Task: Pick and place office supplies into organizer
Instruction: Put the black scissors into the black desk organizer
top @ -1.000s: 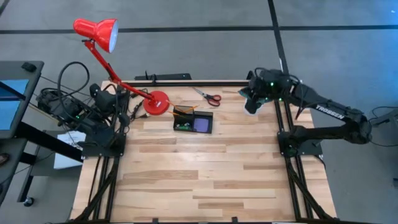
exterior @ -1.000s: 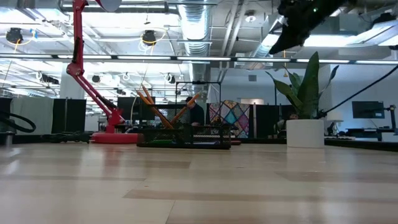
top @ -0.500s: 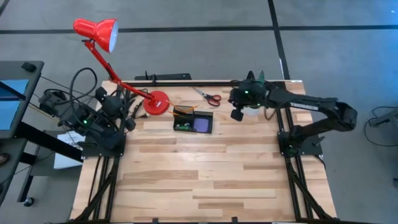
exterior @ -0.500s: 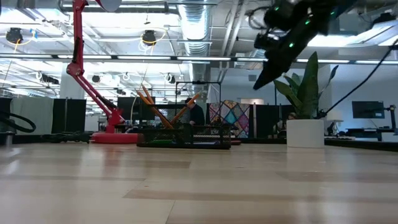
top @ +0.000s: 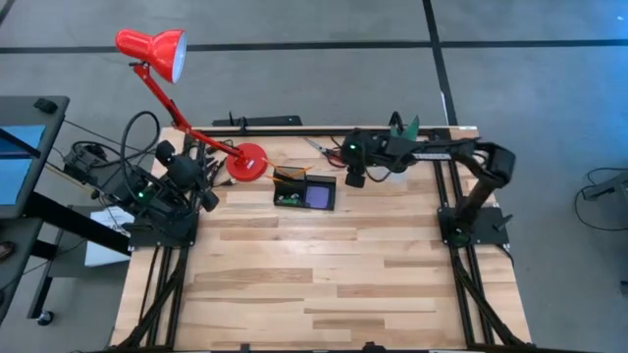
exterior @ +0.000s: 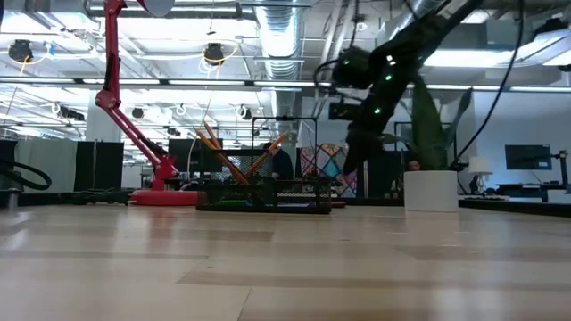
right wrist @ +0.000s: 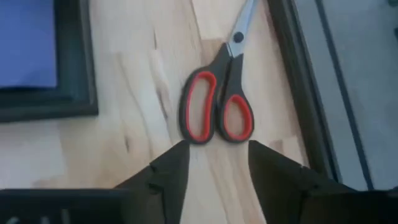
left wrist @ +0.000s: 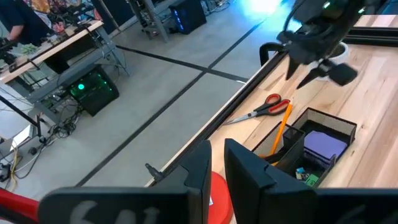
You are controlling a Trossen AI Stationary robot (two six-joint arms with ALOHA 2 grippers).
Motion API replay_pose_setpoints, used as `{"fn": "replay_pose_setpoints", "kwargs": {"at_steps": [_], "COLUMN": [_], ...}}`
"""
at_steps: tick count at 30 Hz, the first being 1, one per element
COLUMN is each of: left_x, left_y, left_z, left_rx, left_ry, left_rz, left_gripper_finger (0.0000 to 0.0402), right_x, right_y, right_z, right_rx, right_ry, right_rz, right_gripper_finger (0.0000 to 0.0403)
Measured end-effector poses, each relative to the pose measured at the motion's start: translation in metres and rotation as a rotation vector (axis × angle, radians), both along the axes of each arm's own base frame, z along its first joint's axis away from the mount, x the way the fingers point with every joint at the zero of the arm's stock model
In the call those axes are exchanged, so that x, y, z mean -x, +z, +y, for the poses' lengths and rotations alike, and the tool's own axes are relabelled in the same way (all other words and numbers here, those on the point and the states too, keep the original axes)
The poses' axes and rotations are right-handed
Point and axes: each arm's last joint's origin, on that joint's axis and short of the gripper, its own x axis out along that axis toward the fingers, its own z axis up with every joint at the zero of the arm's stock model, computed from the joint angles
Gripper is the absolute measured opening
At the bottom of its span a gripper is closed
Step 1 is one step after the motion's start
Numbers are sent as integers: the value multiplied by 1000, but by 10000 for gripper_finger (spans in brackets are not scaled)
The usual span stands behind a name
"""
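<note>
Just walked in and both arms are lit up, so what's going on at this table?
The right gripper hangs over the red-handled scissors, which lie flat on the table beside the black organizer; its fingers are apart and hold nothing. The organizer already has orange pencils and a purple notepad in it. The left gripper waits near the red lamp at the table's left edge, fingers close together.

Wooden table (top: pixel 324 265): scissors (top: pixel 327 151), organizer (top: pixel 305 190), lamp (top: pixel 247 162).
</note>
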Motion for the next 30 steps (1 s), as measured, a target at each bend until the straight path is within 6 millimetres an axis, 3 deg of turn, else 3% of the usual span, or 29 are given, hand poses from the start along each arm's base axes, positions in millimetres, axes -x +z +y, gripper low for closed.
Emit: {"fn": "replay_pose_setpoints", "kwargs": {"at_steps": [4, 8, 12, 16, 20, 26, 30], "left_x": [0, 0, 0, 0, 0, 0, 0], "left_y": [0, 0, -1, -1, -1, -2, -2], "left_z": [0, 0, 0, 0, 0, -1, -1], "left_rx": [3, 22, 25, 11, -1, 10, 34], "left_ry": [-1, -7, -9, -18, -27, -50, -61], "left_rz": [1, 10, 12, 30, 47, 83, 97], "left_gripper_finger": [36, 36, 36, 36, 36, 36, 36], "right_x": [-13, -22, -29, -39, -50, -54, -51], "right_y": [-4, 15, 35, 44, 34, -7, -28], "right_z": [-3, 4, 15, 29, 29, 3, -14], "right_rx": [-37, 23, 0, -104, -94, -142, -137], "right_ry": [3, -40, -77, -4, -52, -209, -157], "right_rz": [119, 265, 224, 99, 54, 112, 194], "right_gripper_finger": [182, 189, 182, 171, 162, 157, 157]}}
